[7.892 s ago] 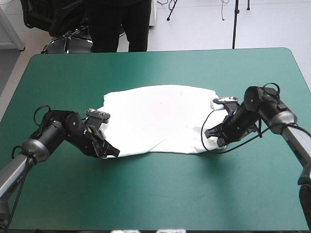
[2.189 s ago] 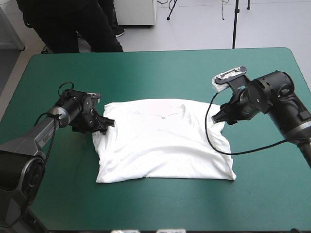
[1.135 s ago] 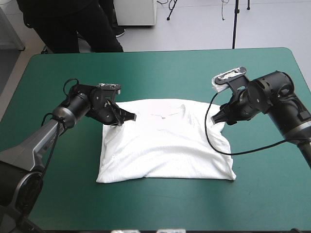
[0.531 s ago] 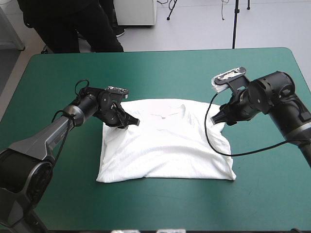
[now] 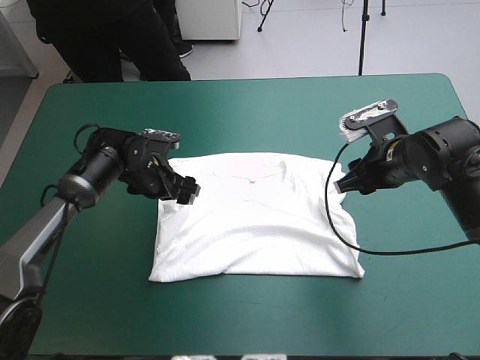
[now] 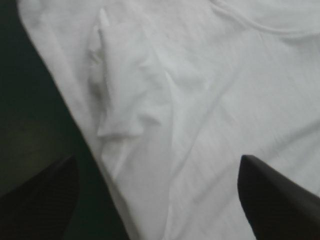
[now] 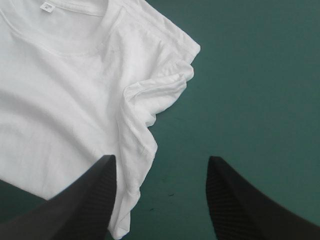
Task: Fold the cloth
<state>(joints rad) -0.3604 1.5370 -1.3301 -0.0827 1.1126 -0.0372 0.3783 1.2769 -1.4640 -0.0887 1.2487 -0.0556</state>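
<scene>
Your left gripper (image 5: 187, 193) stands wide over the left sleeve edge of the T-shirt (image 5: 255, 225). It lies flat, centred on the table (image 5: 247, 322), collar toward the far edge. Your right gripper (image 5: 343, 185), also wide, hangs at the right sleeve edge; the left arm is nearer.

A robotics lab (test bench): two robot arms (image 5: 97, 161) (image 5: 442, 150) at a teal-green table (image 5: 247, 315).
</scene>
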